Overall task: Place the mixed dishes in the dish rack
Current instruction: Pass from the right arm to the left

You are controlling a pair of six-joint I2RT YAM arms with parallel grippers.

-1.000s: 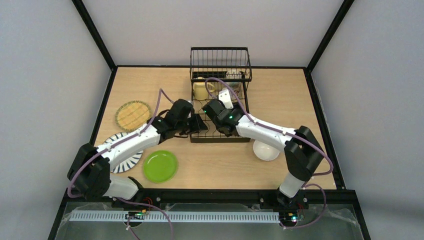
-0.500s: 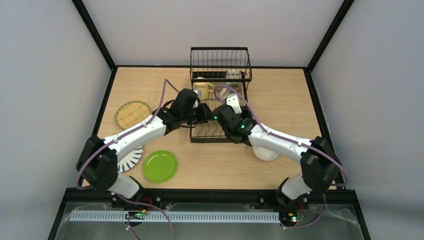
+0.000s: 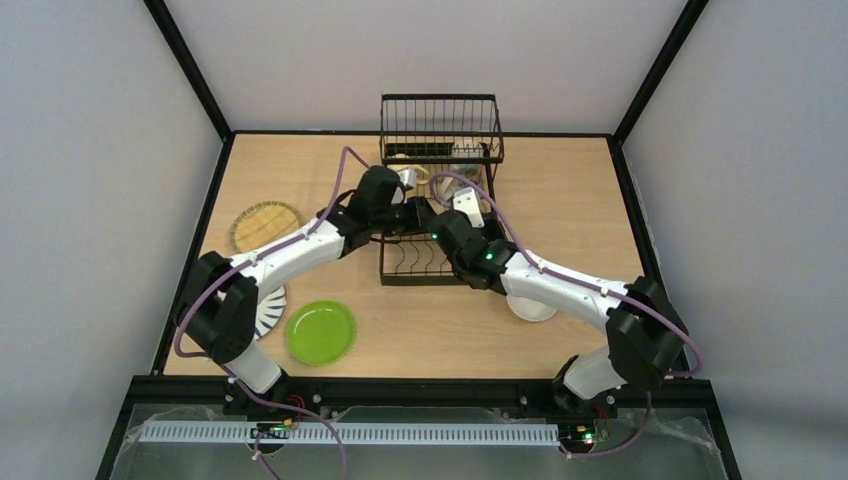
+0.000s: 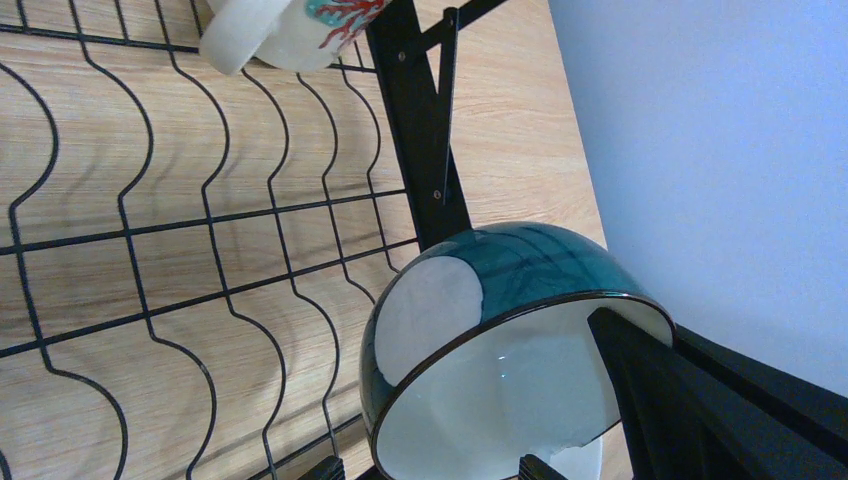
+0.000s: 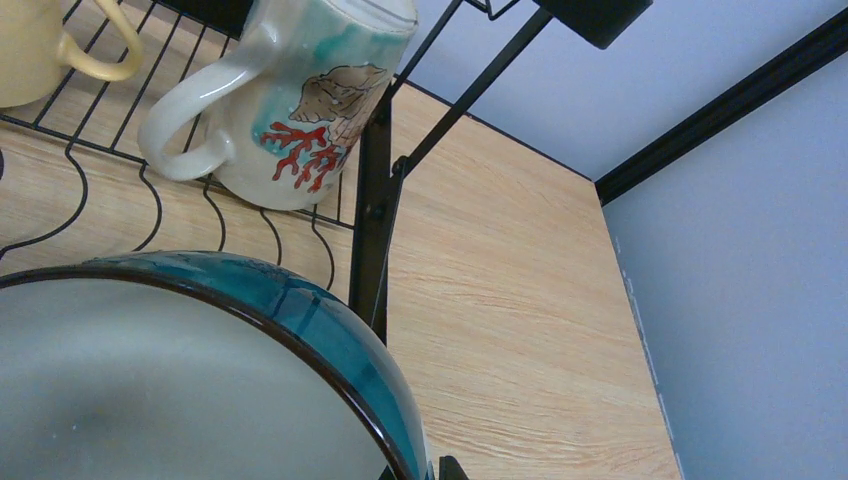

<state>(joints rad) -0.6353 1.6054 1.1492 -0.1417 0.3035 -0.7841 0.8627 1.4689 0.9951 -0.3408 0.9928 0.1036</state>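
My right gripper (image 5: 425, 470) is shut on the rim of the blue bowl (image 5: 335, 325), white inside, and holds it tilted over the dish rack (image 3: 430, 262). In the top view the bowl (image 3: 467, 202) hangs above the rack's right side, at the right gripper (image 3: 462, 212). My left gripper (image 4: 430, 470) is open, its two tips low in the left wrist view, close under the bowl (image 4: 500, 350). From above, the left gripper (image 3: 418, 215) is just left of the bowl. A pale yellow mug (image 5: 40, 50) stands in the rack.
A shell-and-coral mug (image 5: 300, 110) stands in the rack by an upright post (image 5: 372, 200). On the table lie a tan woven plate (image 3: 262, 225), a striped plate (image 3: 268, 310), a lime green plate (image 3: 321, 332) and a white bowl (image 3: 527, 305). The tall basket (image 3: 440, 125) closes the rack's far end.
The left arm has stretched farther back over the rack. The right gripper held the blue bowl nearly still over the rack, and the open left gripper came in beside it.
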